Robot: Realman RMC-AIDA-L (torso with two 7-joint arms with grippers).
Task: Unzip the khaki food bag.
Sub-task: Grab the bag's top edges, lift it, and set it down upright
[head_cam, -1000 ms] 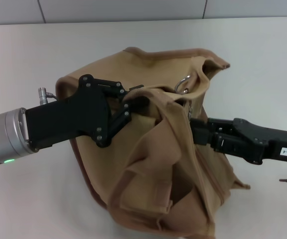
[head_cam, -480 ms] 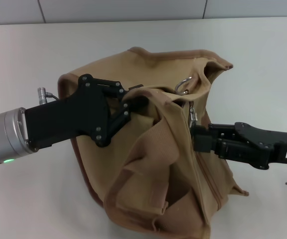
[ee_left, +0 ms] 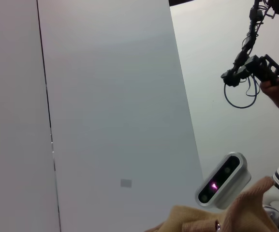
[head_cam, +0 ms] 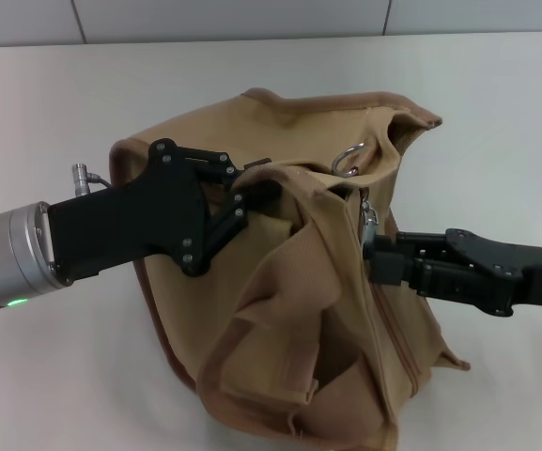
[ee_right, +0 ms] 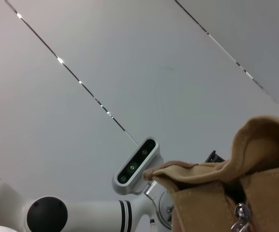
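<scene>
While bracing the khaki food bag (head_cam: 289,282) mid-table (head_cam: 496,103), left gripper (head_cam: 244,193) clamped on the upper fabric edge — presumably to keep the zipper line taut. Right gripper (head_cam: 372,258) pressed to the zipper track just below the silver zipper pull (head_cam: 368,218); cannot tell whether fingers closed. Since a second ago, barely moved — bag top nearly unchanged.

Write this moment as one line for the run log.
left gripper: clamps khaki food bag top edge | right gripper: at silver zipper pull, cannot tell whether fingers closed | zipper: mostly closed
</scene>
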